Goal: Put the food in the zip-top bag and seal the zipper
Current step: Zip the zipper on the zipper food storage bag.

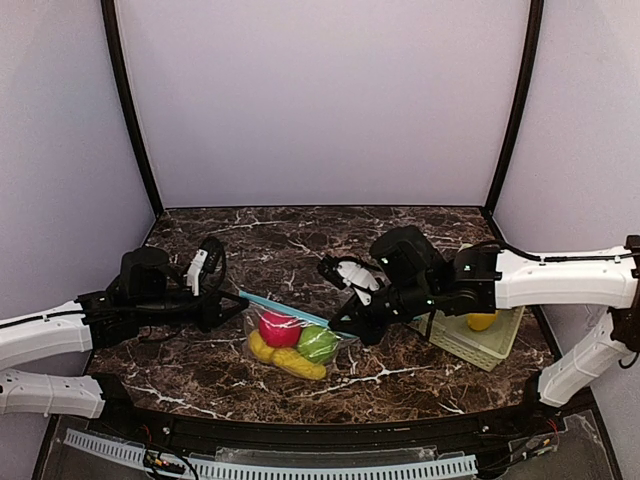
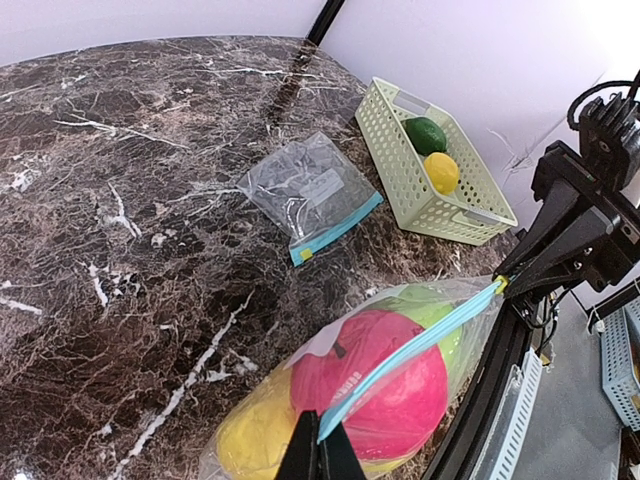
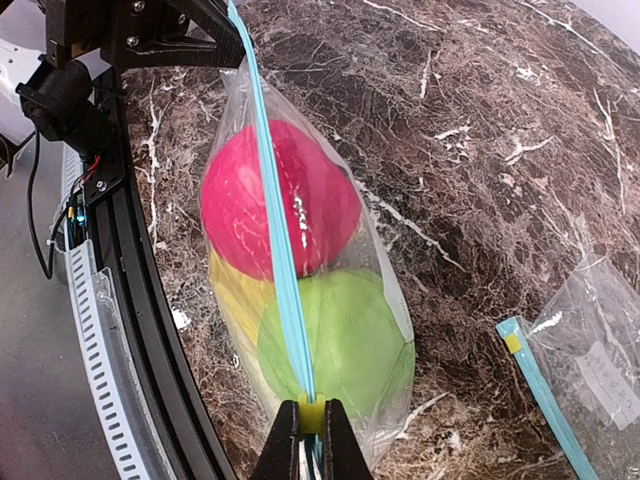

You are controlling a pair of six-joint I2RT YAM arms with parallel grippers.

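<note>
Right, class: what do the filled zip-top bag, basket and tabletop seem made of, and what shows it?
The filled zip-top bag looks thin clear plastic film, fruit showing through; the basket, probably moulded plastic, perforated; the tabletop, dark veined stone or imitation.

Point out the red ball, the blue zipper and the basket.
red ball (image 3: 235, 200): right wrist view, its left half.
blue zipper (image 3: 292, 300): right wrist view, strip's lower half.
basket (image 2: 395, 165): left wrist view, slatted side wall.

Nothing legible anywhere: the red ball (image 2: 342, 372) carries faint raised marks, and the white patch on the empty bag (image 2: 310, 195) is too blurred to read.
</note>
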